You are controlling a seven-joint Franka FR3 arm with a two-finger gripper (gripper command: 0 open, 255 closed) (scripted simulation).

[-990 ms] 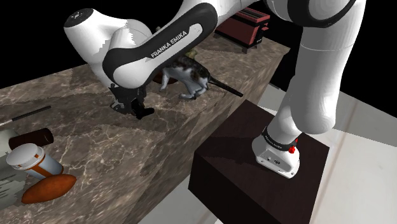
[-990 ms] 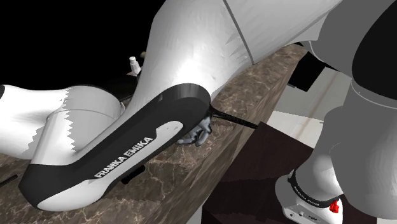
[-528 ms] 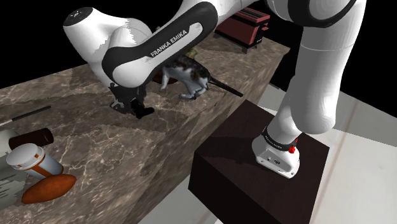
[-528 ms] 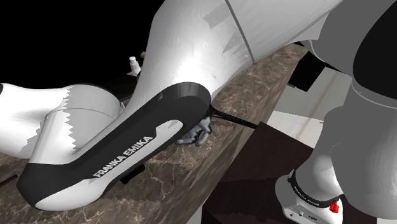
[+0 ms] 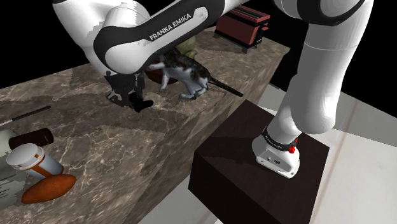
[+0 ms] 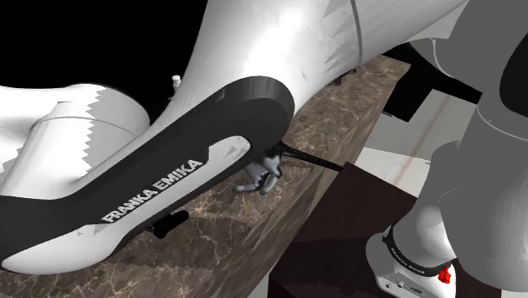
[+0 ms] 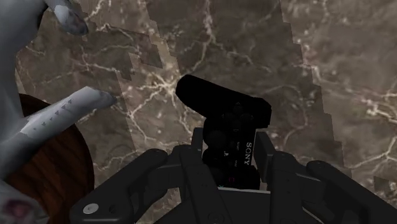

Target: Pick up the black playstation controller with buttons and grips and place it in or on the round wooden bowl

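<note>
The gripper (image 7: 231, 151) is closed around the black controller (image 7: 224, 118). One finger (image 7: 198, 145) presses each side of its middle, where white SONY lettering shows, and the far end of the controller sticks out past the fingertips over the brown marble counter (image 7: 305, 76). From the shoulder view the gripper (image 5: 130, 95) hangs low over the counter (image 5: 114, 153) under the bent white arm, and one dark grip of the controller (image 5: 142, 104) pokes out on that view's right side. I cannot tell from here whether the controller rests on the stone or is just clear of it. In the second exterior view the same grip (image 6: 168, 223) shows beneath the arm's big black-and-white link.

Just beside the gripper sits the round wooden bowl (image 7: 48, 172), reddish brown, with nothing of the controller in it. A grey, patchy cat figurine (image 7: 38, 124) stands right at the bowl, one leg reaching across its rim. In the shoulder view the bowl (image 5: 153, 74) is tucked behind the arm and the cat (image 5: 186, 72) stands to its right.

Farther off, at the counter's far right corner, is a dark red toaster (image 5: 241, 24). At the near left end lie a white bottle with an orange band (image 5: 30, 159), a dark cylinder (image 5: 33, 136) and a brown oval object (image 5: 49, 188). The arm's base sits on the dark box stand (image 5: 242, 184) at the near right.
</note>
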